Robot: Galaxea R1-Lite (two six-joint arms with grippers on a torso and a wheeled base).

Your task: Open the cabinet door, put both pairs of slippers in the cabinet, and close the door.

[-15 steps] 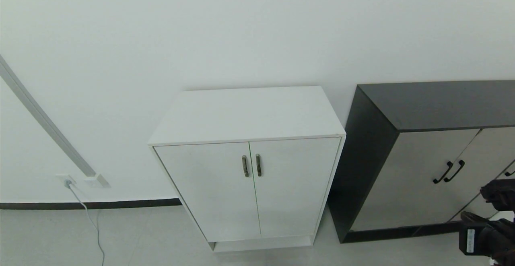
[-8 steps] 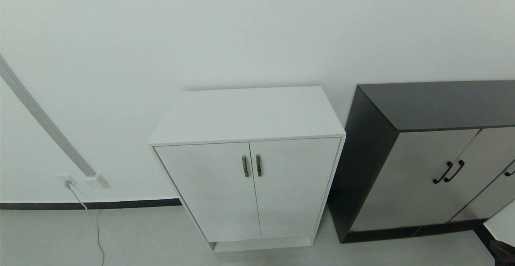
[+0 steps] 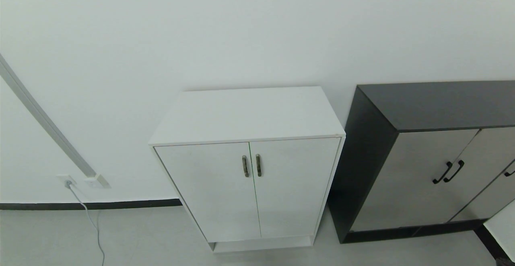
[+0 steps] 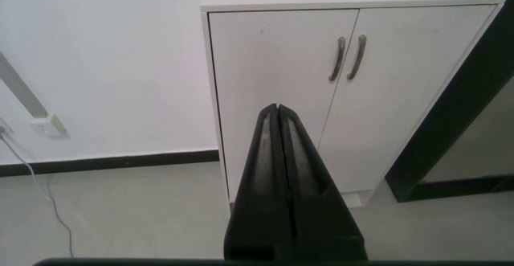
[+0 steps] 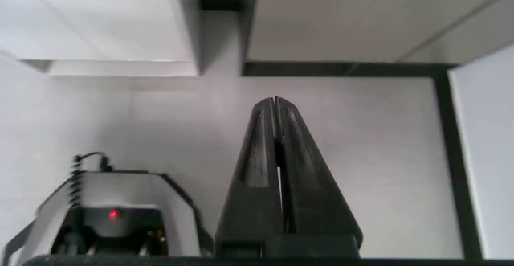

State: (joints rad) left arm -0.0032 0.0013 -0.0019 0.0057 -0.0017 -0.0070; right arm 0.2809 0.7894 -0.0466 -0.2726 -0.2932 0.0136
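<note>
You've got the cabinet sitting against the wall with both doors shut. The two handles are side by side at the middle seam, and a dark cabinet stands just beside it on the right. Your left claw is out in front of the cabinet, fingers pressed together with nothing in them and lined up with the left door, while your right claw is closed up empty too, well above the floor in front of the dark cabinet. Left of the cabinet, a cable hangs from a wall socket.
</note>
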